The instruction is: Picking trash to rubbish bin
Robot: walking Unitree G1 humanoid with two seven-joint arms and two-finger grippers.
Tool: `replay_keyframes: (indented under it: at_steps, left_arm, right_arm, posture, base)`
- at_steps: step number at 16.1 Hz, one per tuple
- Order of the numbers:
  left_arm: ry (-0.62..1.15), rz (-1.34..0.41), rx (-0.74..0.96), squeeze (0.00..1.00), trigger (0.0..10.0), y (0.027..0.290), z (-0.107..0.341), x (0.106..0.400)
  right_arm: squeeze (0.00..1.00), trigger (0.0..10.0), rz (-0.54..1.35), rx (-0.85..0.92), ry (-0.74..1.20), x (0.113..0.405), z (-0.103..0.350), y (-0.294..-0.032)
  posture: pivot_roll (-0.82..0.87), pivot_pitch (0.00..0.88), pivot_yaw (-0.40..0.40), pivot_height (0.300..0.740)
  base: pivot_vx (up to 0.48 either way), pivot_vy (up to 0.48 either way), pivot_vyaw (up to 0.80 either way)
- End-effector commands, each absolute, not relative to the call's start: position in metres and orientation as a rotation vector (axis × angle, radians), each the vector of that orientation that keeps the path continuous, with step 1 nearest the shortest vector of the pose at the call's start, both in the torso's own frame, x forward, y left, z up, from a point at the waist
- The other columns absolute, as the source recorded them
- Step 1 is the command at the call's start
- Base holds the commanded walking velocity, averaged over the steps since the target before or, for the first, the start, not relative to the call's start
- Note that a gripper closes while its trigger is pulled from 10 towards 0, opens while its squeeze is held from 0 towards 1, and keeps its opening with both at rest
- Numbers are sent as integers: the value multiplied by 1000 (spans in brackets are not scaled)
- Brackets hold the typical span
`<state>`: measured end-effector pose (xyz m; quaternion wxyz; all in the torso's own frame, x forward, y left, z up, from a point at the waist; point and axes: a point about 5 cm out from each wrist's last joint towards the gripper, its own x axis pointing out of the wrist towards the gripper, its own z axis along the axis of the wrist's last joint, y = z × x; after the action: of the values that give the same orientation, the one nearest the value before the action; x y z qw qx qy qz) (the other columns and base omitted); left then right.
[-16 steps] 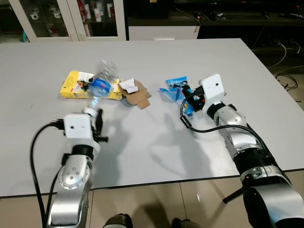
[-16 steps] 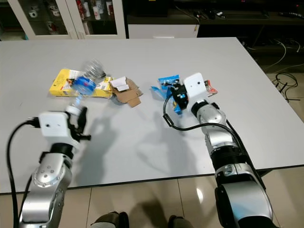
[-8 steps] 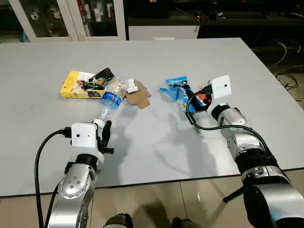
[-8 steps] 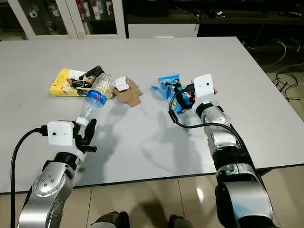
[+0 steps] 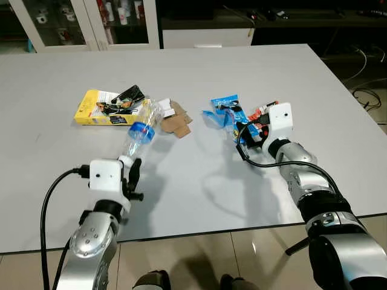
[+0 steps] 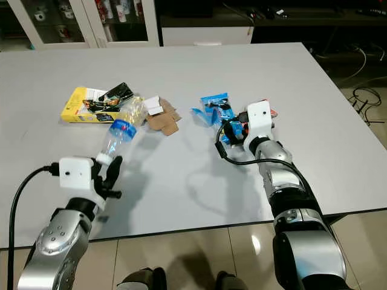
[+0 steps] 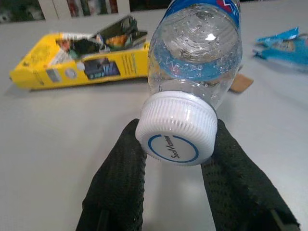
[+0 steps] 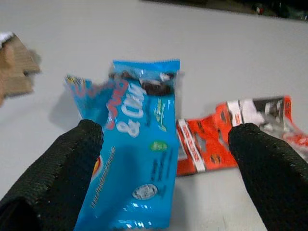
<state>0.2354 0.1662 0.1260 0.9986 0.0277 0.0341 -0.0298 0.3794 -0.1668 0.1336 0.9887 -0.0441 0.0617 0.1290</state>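
My left gripper [image 5: 129, 173] is shut on the white cap of a clear plastic bottle [image 5: 141, 128] with a blue label. The bottle tilts up and away over the white table [image 5: 193, 187]; the cap [image 7: 175, 134] is pinched between both black fingers. My right gripper [image 5: 244, 135] is open and low over a blue snack wrapper [image 8: 137, 134], with a red wrapper [image 8: 211, 139] lying beside it. The blue wrapper [image 5: 225, 112] and the red wrapper [image 5: 261, 113] rest on the table right of centre. Nothing is between the right fingers.
A yellow box [image 5: 109, 110] with a black wrapper [image 5: 130, 94] on it lies at the table's left. Torn brown cardboard [image 5: 177, 124] sits beside it. Glass-door cabinets [image 5: 91, 21] stand behind the table, and cables [image 5: 366, 96] lie on the floor at right.
The left gripper has brought the bottle down off the yellow box and back toward the table's near edge. The right gripper shifted right, settling lower over the two wrappers.
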Motion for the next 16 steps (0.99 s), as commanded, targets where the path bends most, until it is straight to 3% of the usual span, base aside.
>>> replay_keyframes:
  at_steps: [1, 14, 15, 16]
  left_arm:
    - [73, -76, 61, 0, 10000, 164, 127, 230]
    - [105, -83, 75, 0, 10000, 167, 127, 222]
    - [108, -80, 73, 0, 10000, 168, 127, 222]
    - [109, -79, 71, 0, 10000, 168, 127, 222]
  right_arm:
    - [0, 10000, 246, -78, 159, 381, 132, -167]
    - [0, 10000, 292, 20, 257, 376, 111, -153]
    - [0, 0, 320, 35, 259, 373, 107, -151]
    - [0, 0, 331, 43, 262, 372, 105, -150]
  posture:
    - [59, 163, 35, 740]
    - [94, 175, 47, 740]
    - [92, 175, 48, 740]
    - [92, 175, 48, 740]
  base:
    - [0, 0, 0]
    - [0, 0, 0]
    - [0, 0, 0]
    - [0, 0, 0]
